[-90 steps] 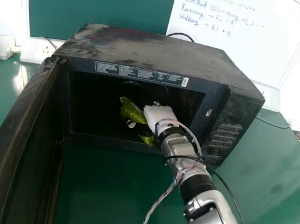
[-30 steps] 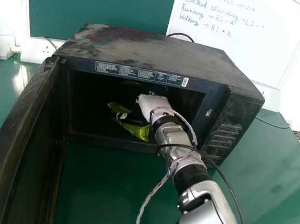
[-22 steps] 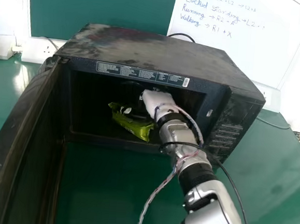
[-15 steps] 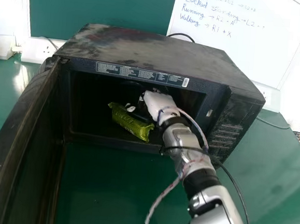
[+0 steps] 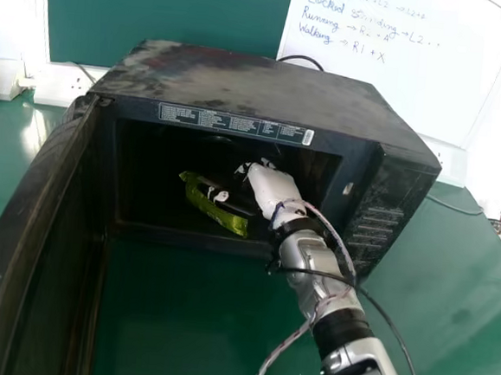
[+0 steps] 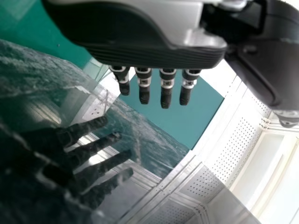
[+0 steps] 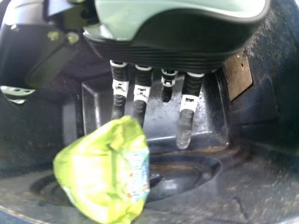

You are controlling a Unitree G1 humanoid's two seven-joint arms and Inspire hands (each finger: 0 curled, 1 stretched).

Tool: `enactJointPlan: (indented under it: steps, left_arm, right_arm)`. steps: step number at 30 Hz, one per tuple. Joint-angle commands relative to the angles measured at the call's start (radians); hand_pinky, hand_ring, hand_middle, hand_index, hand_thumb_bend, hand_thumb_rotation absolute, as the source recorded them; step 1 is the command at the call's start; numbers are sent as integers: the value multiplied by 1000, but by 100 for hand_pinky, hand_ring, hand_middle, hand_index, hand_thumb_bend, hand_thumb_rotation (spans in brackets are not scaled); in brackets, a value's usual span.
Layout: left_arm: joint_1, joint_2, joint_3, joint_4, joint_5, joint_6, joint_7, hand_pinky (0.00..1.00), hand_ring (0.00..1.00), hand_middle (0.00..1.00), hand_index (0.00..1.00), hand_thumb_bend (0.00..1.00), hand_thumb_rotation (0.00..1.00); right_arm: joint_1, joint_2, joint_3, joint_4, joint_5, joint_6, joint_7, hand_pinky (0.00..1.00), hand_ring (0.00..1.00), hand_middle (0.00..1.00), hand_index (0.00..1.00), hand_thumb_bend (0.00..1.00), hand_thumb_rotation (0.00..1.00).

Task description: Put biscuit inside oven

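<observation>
The biscuit [image 7: 100, 172] is lying inside the oven [image 5: 259, 84] — placing is apparently finishing. The right hand [image 5: 272, 189] is extending straight fingers, gripping nothing — withdrawing without snagging should be following. The left hand [image 6: 144, 88] is idling, fingers straight.

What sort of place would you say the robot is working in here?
Probably a robotics lab or workroom: a microwave oven sits near a whiteboard with handwritten notes and wall sockets.

Oven [image 5: 241, 83] on green table [image 5: 455, 290]
</observation>
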Motion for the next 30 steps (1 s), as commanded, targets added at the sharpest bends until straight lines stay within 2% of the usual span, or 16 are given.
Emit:
enactJointPlan:
  steps: [1,3,7,8,11,17,25,30]
  left_arm:
    - [2,-5,3,3,-5,-1,1,93,100,100,100,84,80]
    - [3,-6,2,0,-9,3,3,93,100,100,100,85,79]
    - [1,-5,2,2,-8,3,3,93,100,100,100,85,79]
    - [0,-5,2,2,-7,3,2,93,100,100,100,85,79]
    - [0,-6,-1,0,-8,4,2,94,100,100,100,85,79]
    - [-1,-7,-2,-1,-8,3,1,94,100,100,100,85,79]
    - [-7,-3,0,2,-14,2,-5,96,100,100,100,84,79]
    - [-11,-2,2,5,-24,9,-3,97,100,100,100,84,78]
  right_arm:
    - [34,-16,-11,-40,5,-14,-16,39,47,55,66,99,27]
    - [58,-26,-18,-74,9,-13,-7,45,53,59,68,98,29]
    - [121,-44,-45,-177,32,-2,38,68,75,77,75,98,31]
    - [137,-49,-49,-208,34,7,50,69,77,79,76,98,32]
    - [183,-66,-61,-295,32,34,84,69,78,80,78,98,33]
    - [267,-91,-98,-446,37,76,143,71,78,80,79,97,30]
    - [379,-134,-128,-604,15,77,145,62,77,80,79,95,33]
    - [446,-148,-156,-676,22,86,149,67,80,82,80,90,32]
